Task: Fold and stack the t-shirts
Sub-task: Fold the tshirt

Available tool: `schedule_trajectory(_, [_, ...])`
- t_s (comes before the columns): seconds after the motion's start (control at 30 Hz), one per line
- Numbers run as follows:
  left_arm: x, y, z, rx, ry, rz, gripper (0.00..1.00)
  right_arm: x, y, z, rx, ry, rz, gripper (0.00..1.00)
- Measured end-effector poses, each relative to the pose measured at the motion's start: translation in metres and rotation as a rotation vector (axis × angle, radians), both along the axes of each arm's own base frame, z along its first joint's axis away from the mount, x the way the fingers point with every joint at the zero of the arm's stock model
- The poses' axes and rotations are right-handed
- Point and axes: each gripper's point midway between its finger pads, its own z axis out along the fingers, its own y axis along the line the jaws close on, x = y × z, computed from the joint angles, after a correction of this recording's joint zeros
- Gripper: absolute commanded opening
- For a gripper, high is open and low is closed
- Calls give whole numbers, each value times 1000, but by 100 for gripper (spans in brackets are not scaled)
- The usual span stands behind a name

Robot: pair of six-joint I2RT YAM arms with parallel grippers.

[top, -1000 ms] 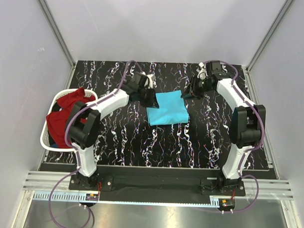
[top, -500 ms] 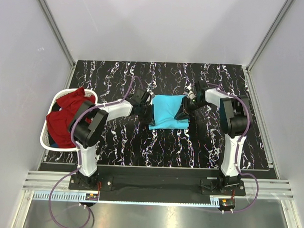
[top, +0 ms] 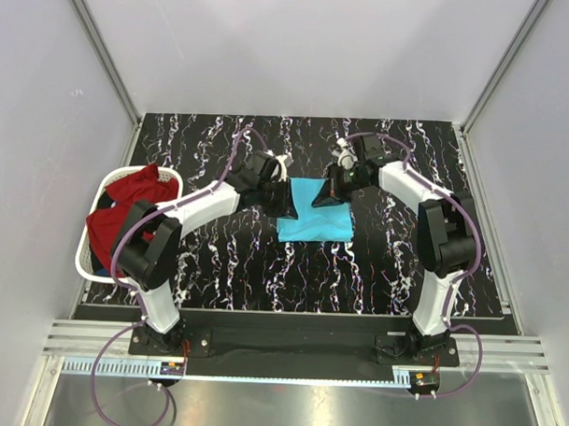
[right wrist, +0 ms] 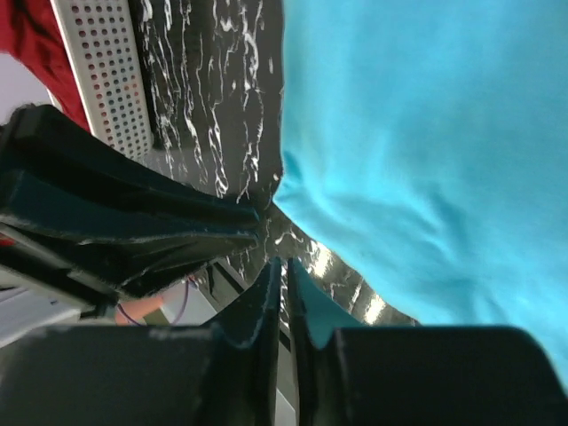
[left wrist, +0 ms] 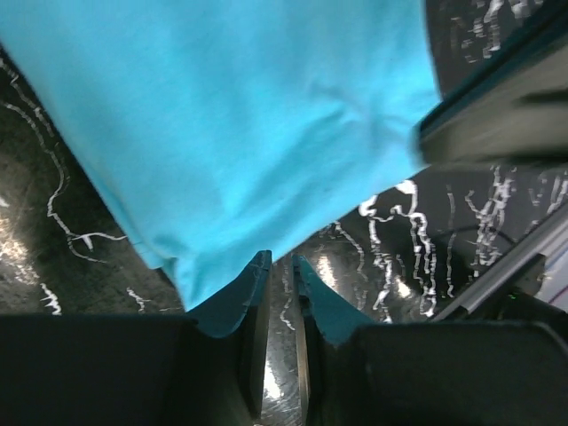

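Both arms are pulling back toward 12 o'clock from the low reach of half a second ago, leaving the turquoise shirt (top: 314, 214) lying mid-desk as a tighter, smooth, matte rectangle, so its folding is probably nearing its end. The left fingers (left wrist: 241, 306) and right fingers (right wrist: 266, 302) are hovering above its left part and its middle, nearly pressed together; they are not pinching cloth. The red shirt (top: 116, 230) is waiting crumpled in the perforated basket (top: 88, 262) at 9 o'clock on the glossy marbled desk (top: 264, 259)
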Motion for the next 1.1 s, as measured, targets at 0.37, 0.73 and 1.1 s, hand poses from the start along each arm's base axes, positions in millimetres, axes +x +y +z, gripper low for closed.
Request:
schedule_trajectory(0.37, [-37,15,-69,91,131,0,17,-58,4,-92,-39,204,29,0])
schedule_trajectory(0.73, [-35,22,-73,142,111,21,17,-51,0,-53,19,132,18,8])
schedule_trajectory(1.1, [-33,25,-74,156,106,31,17,-55,-37,-85,2,193,-64,6])
